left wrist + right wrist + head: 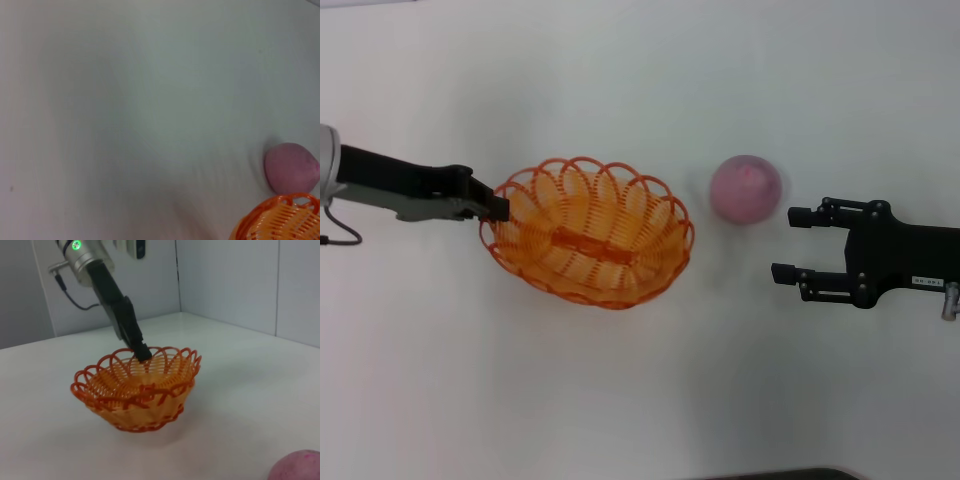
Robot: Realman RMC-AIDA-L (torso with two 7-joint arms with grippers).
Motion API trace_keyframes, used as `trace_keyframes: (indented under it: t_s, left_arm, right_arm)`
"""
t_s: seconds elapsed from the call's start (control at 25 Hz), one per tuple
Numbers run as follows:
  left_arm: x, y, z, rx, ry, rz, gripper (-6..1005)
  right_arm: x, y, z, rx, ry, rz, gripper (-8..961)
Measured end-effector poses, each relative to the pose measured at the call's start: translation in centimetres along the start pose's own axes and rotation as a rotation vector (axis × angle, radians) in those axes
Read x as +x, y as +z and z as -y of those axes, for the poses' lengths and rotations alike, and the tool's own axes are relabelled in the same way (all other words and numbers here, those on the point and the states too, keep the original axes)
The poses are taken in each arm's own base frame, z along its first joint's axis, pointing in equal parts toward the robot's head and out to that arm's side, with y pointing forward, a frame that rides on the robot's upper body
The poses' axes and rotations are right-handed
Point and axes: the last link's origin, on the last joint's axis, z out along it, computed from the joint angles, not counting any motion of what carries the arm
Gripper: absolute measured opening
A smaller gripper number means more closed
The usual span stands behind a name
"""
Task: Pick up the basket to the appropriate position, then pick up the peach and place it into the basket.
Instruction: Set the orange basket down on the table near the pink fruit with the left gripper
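The orange openwork basket [590, 235] is at the table's middle. My left gripper [500, 208] is at its left rim, shut on the scalloped edge; the right wrist view [141, 354] shows the black fingers pinching the rim. I cannot tell whether the basket rests on the table or is just above it. The pink peach [746, 188] lies on the table right of the basket, apart from it. My right gripper [783, 243] is open and empty, just right of the peach and a little nearer to me. The left wrist view shows the basket's rim [280, 220] and the peach [291, 167].
The white table [620, 400] bears nothing else in view. The right wrist view shows light walls [240, 280] meeting in a corner behind the table's far edge, with the basket [135, 390] and part of the peach [300, 467].
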Motion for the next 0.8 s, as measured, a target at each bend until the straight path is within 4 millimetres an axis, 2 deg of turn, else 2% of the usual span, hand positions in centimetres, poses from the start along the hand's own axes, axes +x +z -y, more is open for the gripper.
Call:
trace_keyframes:
  t_s: [0.24, 0.8]
  left_arm:
    - [-1.7, 0.8, 0.5, -0.039, -0.059, -0.045, 62]
    - [-4.0, 0.7, 2.9, -0.029, -0.16, -0.175, 62]
  right_arm:
    - [0.0, -0.1, 0.1, 0.01, 0.005, 0.007, 768]
    - [0.0, -0.2, 0.2, 0.031, 0.016, 0.023, 769]
